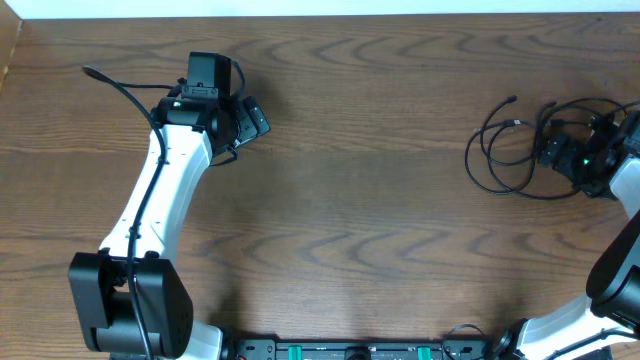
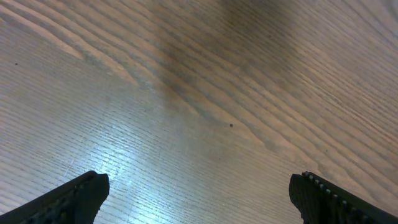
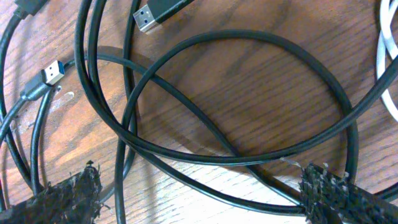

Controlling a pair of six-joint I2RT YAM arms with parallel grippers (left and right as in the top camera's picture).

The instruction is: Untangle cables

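white cord (image 3: pixel 380 56) & usb plug (image 3: pixel 53 73) clear in r wrist, not overhead.

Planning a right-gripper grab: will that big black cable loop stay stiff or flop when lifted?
Probably floppy: the black loop lies in loose curves, so it should sag from the right gripper. Likely to drag neighbours, since other strands cross it. Probably light; it is thin.

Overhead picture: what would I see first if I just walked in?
The tangle of black cables at the right side of the table grabs you first, with the right gripper open just above its loops. Close up, silver plug ends shine and a white cord peeks in at the right edge. The left gripper is far off on the left, open over bare wood.
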